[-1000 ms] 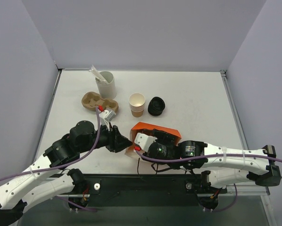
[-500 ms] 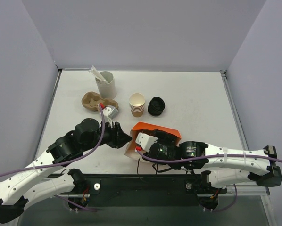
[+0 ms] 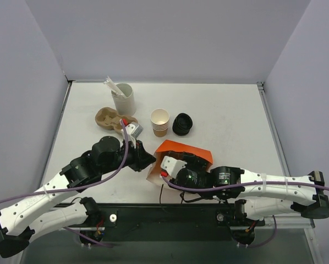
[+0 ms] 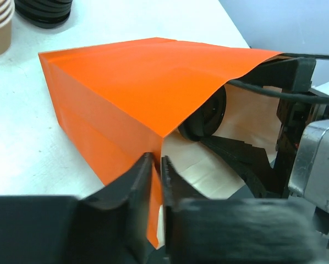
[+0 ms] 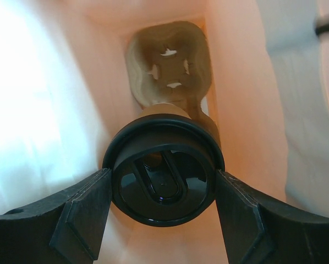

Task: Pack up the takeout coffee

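Note:
An orange paper bag (image 3: 184, 150) lies on its side with its mouth toward the arms. In the left wrist view my left gripper (image 4: 158, 165) is shut on the near left edge of the bag (image 4: 142, 77), orange paper between its fingers. My right gripper (image 5: 163, 190) reaches inside the bag, shut on the takeout coffee (image 5: 163, 175), with one finger on each side of its black lid. Beyond the cup, a brown pulp carrier (image 5: 167, 66) rests at the bag's closed end. In the top view the cup and the right fingers are hidden by the bag.
On the table behind the bag stand a stack of lidless tan cups (image 3: 160, 122), a pile of black lids (image 3: 182, 124), a second pulp carrier (image 3: 110, 117) and a white cylinder holding stirrers (image 3: 123, 98). The right arm (image 3: 225, 179) lies along the near edge.
My left gripper, already at the bag's mouth, has closed on its edge. The right gripper keeps its hold on the cup inside the bag.

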### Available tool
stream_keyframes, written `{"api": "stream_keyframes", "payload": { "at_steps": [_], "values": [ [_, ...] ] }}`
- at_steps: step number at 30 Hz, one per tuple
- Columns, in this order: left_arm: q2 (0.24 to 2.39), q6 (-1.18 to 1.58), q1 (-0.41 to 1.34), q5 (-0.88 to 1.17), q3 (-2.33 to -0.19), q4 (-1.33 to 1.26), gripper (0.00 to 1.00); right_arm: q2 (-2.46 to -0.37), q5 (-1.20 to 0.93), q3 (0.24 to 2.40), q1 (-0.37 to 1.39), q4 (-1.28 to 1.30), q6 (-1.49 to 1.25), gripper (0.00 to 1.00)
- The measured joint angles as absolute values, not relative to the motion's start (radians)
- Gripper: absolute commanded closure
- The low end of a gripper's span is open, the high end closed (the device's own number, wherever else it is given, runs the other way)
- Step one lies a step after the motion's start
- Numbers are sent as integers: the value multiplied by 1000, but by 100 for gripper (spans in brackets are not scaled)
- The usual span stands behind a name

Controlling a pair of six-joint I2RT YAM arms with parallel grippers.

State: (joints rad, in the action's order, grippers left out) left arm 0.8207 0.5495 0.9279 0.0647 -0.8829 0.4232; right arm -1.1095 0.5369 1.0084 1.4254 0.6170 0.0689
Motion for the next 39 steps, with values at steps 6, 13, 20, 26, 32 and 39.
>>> {"api": "stream_keyframes", "payload": {
  "at_steps": [6,13,20,26,32,39],
  "values": [
    [836,535,930,80,-883,406,100,-1069,536,965,1383,600,94,57],
    [805,539,939,61,-872,393,100,-1042,487,958,1309,578,233,57],
    [783,557,947,63,-798,331,100,-1040,383,942,1308,562,381,57],
    [783,570,948,67,-776,302,100,-1040,340,905,1294,556,493,60],
    [791,592,948,65,-776,295,100,-1040,332,899,1286,553,581,60],
    [790,595,949,64,-776,295,100,-1040,328,897,1239,553,612,60]
  ]
}}
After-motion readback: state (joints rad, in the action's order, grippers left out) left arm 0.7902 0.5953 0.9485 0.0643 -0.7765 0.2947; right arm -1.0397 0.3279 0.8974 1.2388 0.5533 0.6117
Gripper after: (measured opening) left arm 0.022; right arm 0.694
